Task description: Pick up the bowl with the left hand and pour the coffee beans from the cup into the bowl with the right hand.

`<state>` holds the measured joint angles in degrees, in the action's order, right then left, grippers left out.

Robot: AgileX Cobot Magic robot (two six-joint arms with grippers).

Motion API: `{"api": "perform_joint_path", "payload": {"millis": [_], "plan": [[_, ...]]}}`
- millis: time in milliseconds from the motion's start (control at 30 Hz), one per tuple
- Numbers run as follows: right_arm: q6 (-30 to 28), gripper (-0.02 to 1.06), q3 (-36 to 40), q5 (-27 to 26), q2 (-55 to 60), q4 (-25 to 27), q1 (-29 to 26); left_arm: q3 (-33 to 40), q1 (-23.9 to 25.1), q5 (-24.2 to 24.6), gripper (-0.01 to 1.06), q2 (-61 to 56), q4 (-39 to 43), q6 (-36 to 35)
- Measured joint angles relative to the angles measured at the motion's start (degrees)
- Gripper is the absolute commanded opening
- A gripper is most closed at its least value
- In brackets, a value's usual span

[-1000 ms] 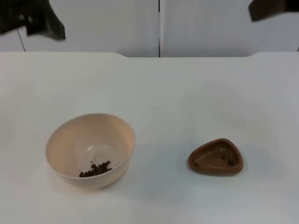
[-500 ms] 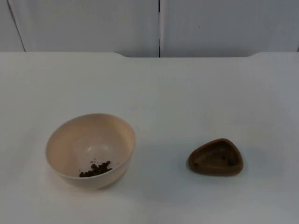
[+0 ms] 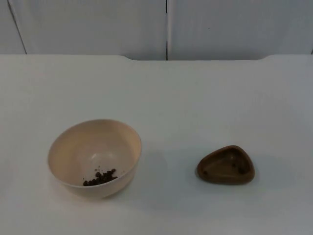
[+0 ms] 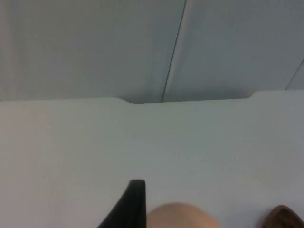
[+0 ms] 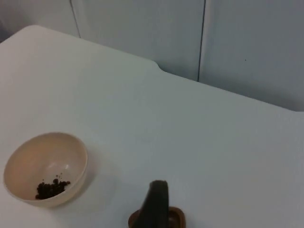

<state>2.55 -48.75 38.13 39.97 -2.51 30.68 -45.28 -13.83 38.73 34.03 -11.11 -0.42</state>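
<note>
Cream-coloured and round, the bowl (image 3: 94,157) stands upright on the white table (image 3: 195,98), with a small heap of dark coffee beans (image 3: 100,177) lying low against its inner wall on the near side. Well apart from it, towards the right arm's side, sits the brown cup (image 3: 226,165), a shallow, rounded-triangle dish, upright on the table, its inside dark; whether any beans are in it cannot be told.

From the left wrist, one black fingertip of the left jaws (image 4: 128,206) stands above the table, and the bowl's pale rim (image 4: 183,216) lies just beyond and beside that fingertip, apart from it so far as can be made out. An edge of the cup (image 4: 285,217) shows farther off to the side. With only one finger in sight, it cannot be told whether the left jaws are released or clenched; they grasp nothing that can be seen.

From the right wrist, a black fingertip of the right jaws (image 5: 156,204) hangs over the cup (image 5: 176,218), covering part of its rim, while the bowl (image 5: 46,167) with its beans (image 5: 50,187) sits well off to the side of them. The state of the right jaws cannot be told either.

Behind the table rises the grey partition wall (image 3: 98,24), with a dark vertical seam.
</note>
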Motion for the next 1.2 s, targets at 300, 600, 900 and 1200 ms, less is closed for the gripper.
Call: {"api": "perform_joint_path", "payload": {"millis": [300, 600, 900, 1200], "plan": [[-0.63, 0.76, 5.27, 4.20, -10.61, 1.00, 0.00, 1.76, 0.00, 3.37, 1.01, -6.80, 0.00, 3.26], [-1.49, 0.76, 6.49, 9.50, -18.71, 1.11, 0.00, 2.01, 0.00, 7.46, 1.01, -13.20, 0.00, 5.63], [-1.74, 0.76, 6.49, 13.69, -26.89, 1.68, 0.00, 2.16, 0.00, 13.53, 1.01, -19.73, -0.10, 6.47], [-3.95, 0.76, 6.49, 18.61, -32.72, 2.97, 0.00, 2.16, 0.00, 16.32, 1.01, -26.34, -0.21, 7.25]]}}
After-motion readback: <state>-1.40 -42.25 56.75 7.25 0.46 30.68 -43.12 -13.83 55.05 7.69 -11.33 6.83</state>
